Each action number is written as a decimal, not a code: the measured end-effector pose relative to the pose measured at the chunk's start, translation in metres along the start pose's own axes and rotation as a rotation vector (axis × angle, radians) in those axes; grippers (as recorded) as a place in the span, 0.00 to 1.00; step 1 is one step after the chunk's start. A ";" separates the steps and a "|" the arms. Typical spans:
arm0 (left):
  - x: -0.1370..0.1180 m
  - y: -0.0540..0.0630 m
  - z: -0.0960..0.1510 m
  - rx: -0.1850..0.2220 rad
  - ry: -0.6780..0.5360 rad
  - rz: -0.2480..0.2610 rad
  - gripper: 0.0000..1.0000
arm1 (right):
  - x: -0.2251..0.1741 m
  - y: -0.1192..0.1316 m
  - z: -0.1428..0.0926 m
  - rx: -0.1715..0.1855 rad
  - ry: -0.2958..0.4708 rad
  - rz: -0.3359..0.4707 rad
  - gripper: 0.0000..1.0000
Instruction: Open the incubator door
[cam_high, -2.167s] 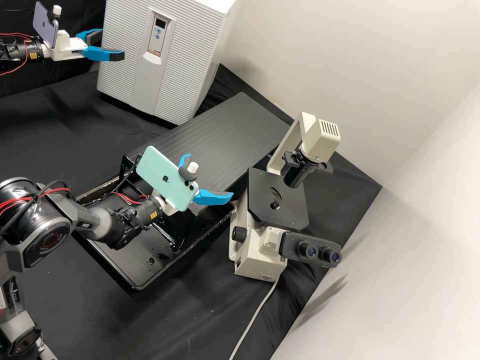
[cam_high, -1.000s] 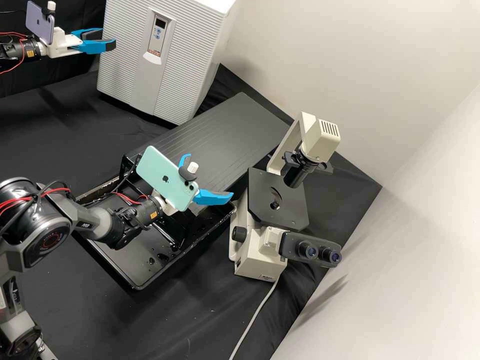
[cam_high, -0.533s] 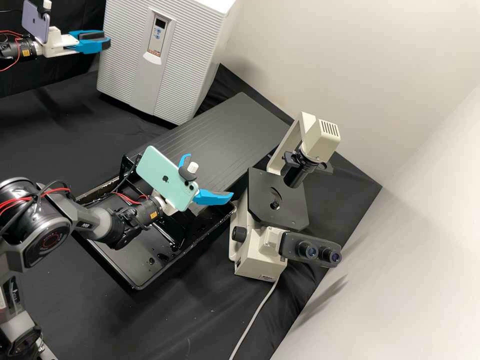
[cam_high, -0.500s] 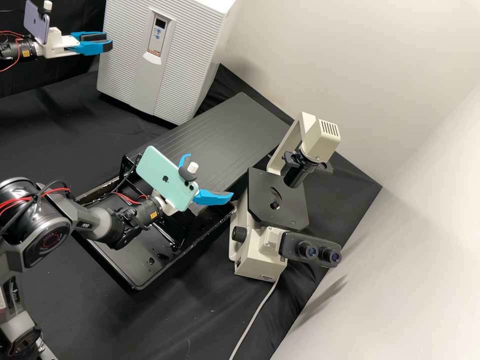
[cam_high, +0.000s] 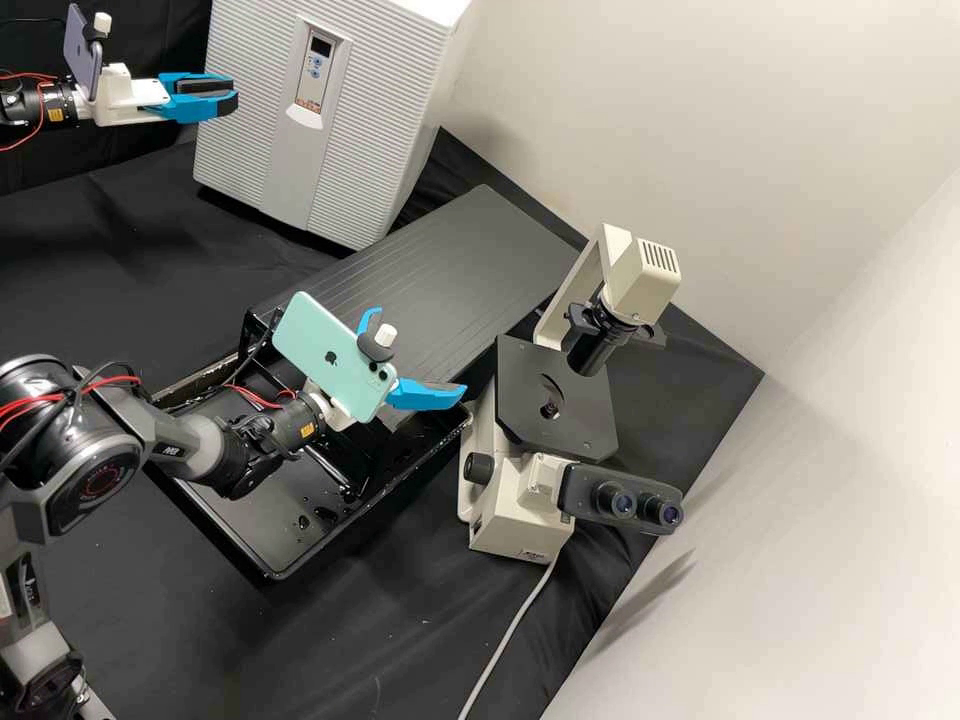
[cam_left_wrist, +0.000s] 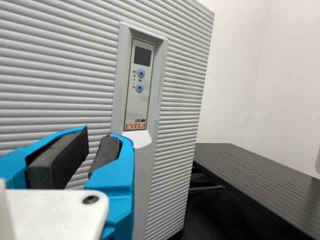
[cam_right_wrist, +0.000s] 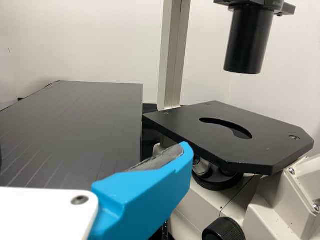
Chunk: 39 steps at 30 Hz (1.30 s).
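On the desk, the incubator stands upright, long side vertical, its top partly cut off in the high view, its ribbed door closed. Near the microscope, the right pincer is spread wide; the left pincer points at the door, narrowly parted.

My blue fingers look like smooth plastic, their dark pads matt and rougher. The incubator wears a ribbed, hard plastic-looking front around a smoother strip. Under it lies matt black cloth, softly creased. The black tray has a glossy finish; the grooved board has a low sheen. The microscope looks smooth and painted, its stage satin black, its eyepieces glossy glass.
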 end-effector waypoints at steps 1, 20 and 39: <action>0.000 0.000 0.000 0.001 0.004 0.004 0.00 | 0.000 0.000 0.000 0.000 0.000 0.000 1.00; -0.017 0.028 -0.027 0.057 0.242 0.088 1.00 | 0.000 0.000 0.000 0.000 0.000 0.000 1.00; 0.006 0.031 -0.024 0.108 0.211 0.049 1.00 | 0.000 0.000 0.000 0.000 0.000 0.000 1.00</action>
